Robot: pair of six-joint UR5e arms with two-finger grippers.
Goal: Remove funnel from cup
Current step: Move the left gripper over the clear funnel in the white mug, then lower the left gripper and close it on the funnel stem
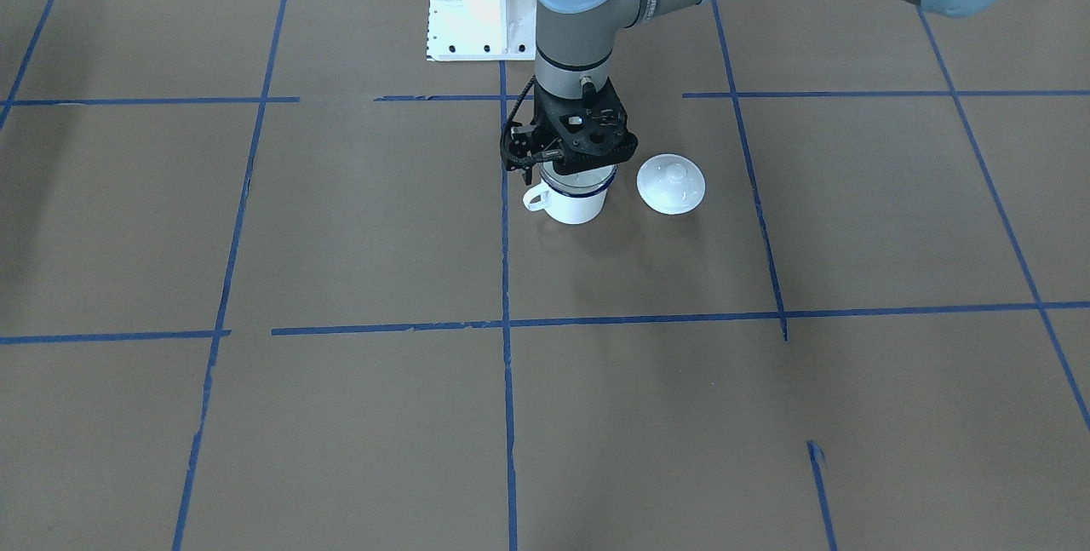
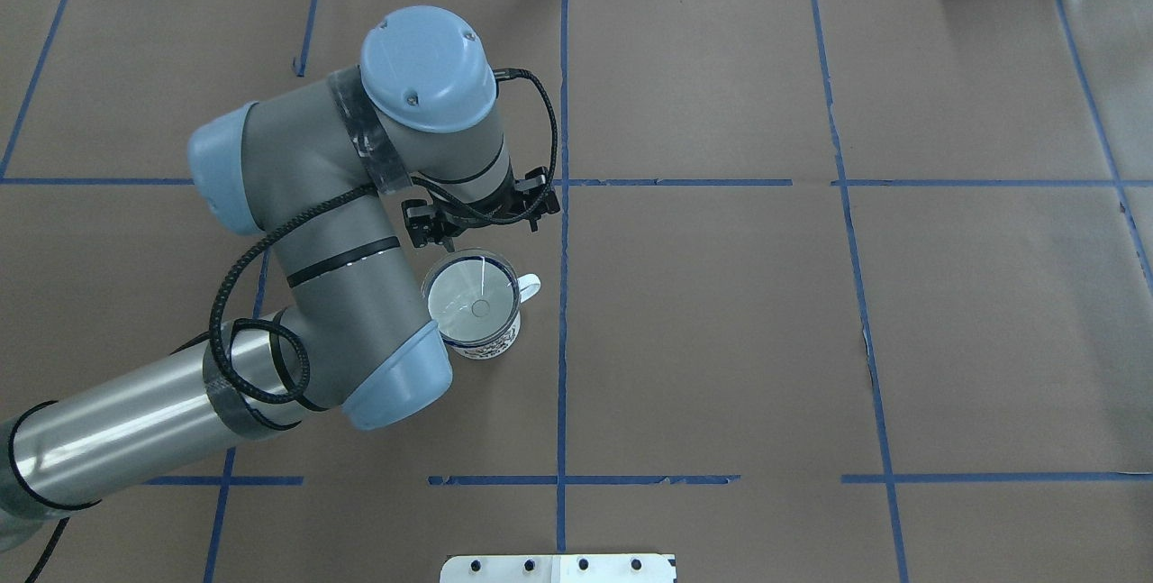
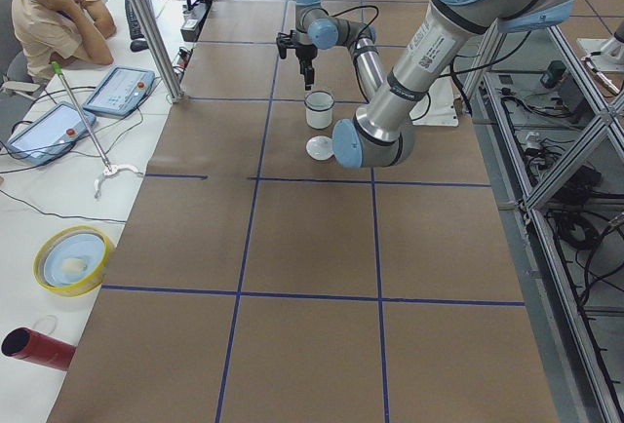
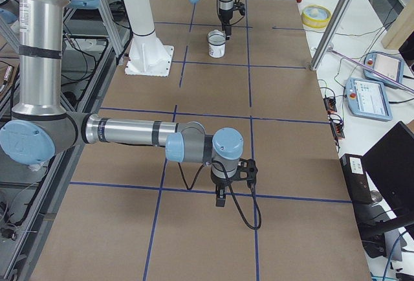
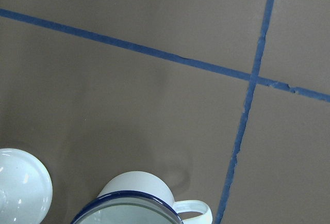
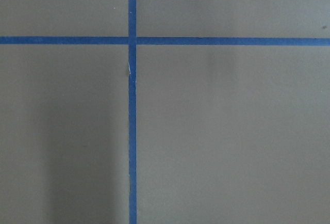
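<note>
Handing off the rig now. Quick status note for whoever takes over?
Left gripper: low over the cup, at its rim; fingers open.
Right gripper: away from the cup, state unclear.
Funnel sits in the cup; lid lies beside it.
Under way: the approach. Left: grip the funnel, lift it out, set it down.

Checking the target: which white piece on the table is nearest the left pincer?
The cup, blue-rimmed, with a loop handle and the clear funnel in it. The knobbed lid lies farther aside.
</note>
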